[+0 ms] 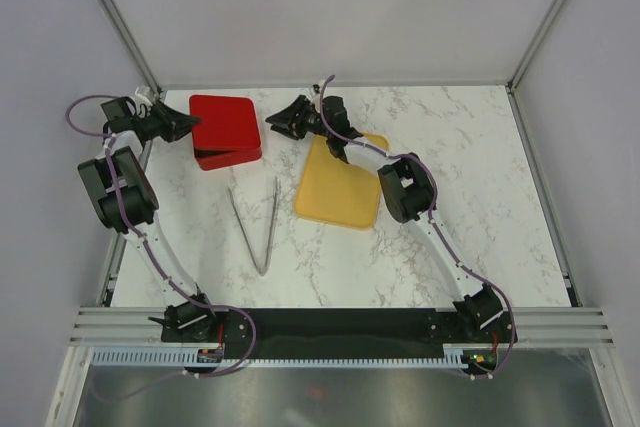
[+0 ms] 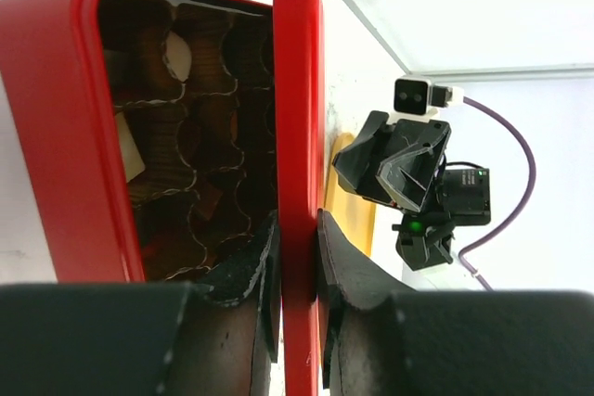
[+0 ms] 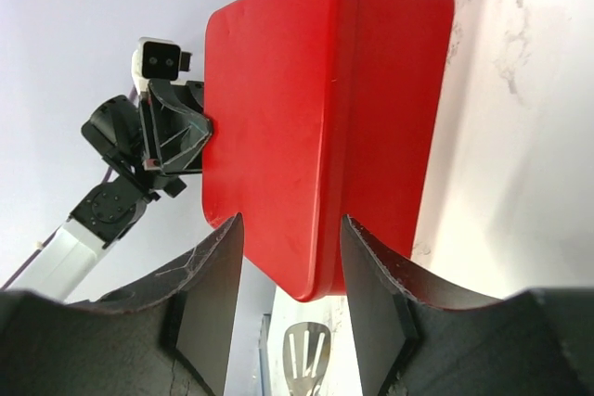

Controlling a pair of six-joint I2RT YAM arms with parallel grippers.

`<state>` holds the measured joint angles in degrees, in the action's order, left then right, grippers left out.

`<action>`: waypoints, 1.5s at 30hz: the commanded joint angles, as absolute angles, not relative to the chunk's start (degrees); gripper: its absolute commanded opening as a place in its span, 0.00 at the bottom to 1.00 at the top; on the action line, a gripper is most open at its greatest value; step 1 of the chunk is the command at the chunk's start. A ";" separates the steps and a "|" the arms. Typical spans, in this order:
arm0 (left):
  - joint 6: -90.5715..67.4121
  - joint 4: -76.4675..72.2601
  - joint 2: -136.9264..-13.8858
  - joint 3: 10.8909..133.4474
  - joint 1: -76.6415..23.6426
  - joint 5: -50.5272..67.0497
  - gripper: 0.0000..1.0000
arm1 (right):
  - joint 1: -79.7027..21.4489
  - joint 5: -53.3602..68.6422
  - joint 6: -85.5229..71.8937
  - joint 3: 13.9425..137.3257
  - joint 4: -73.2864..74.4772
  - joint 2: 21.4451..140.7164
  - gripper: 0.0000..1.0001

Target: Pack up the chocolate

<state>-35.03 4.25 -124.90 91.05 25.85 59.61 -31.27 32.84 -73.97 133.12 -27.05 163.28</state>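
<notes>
- The left end effector [image 2: 295,238], at about 10 o'clock on the bench [image 1: 450,167], is clamped on the edge of the red lid [image 3: 274,108], with a finger on each face.
- The lid stands raised off the red box [image 2: 70,136] on this side, so the gridded inside is exposed in the left wrist view.
- The chocolate [image 2: 176,55] sits in those paper-lined compartments. A cream piece near the top and another lower down are plain. The darker cells are too shadowed to count, though several appear filled.
- Metal tongs [image 1: 257,222] lie loose on the bench at about 5 o'clock from the box, with nothing touching them.
- The right end effector [image 3: 292,229] is at 3 o'clock from the box with its fingers apart, just short of the box's right side. Neither finger touches it.
- The yellow tray [image 1: 340,192] lies flat at 4 o'clock from the box, under the right arm, and no pieces show on the part that is visible.
- Progress, as a judgement: the filling looks finished or nearly so. What is left is to lower and seat the lid, then let go.
- Writing: the lid, box, tray and tongs show no brand, label or lettering.
</notes>
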 commanded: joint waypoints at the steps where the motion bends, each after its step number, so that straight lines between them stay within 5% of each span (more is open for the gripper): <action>1: -32.18 4.74 -125.42 93.07 28.30 52.84 0.18 | -31.29 31.56 -70.14 135.88 -24.71 163.65 0.54; 6: -27.79 10.19 -125.33 94.92 28.39 48.70 0.38 | -31.46 31.73 -68.56 135.27 -23.56 163.04 0.54; 12: -24.44 14.94 -124.98 96.68 28.56 42.19 0.49 | -31.82 31.03 -66.71 135.96 -21.28 162.60 0.53; 35: -20.74 17.75 -118.75 96.86 28.30 37.01 0.66 | -35.68 24.87 -62.14 137.29 -18.81 161.81 0.44; 45: -18.46 20.04 -114.61 97.12 28.30 25.33 0.70 | -36.83 23.12 -60.65 137.29 -17.84 161.19 0.44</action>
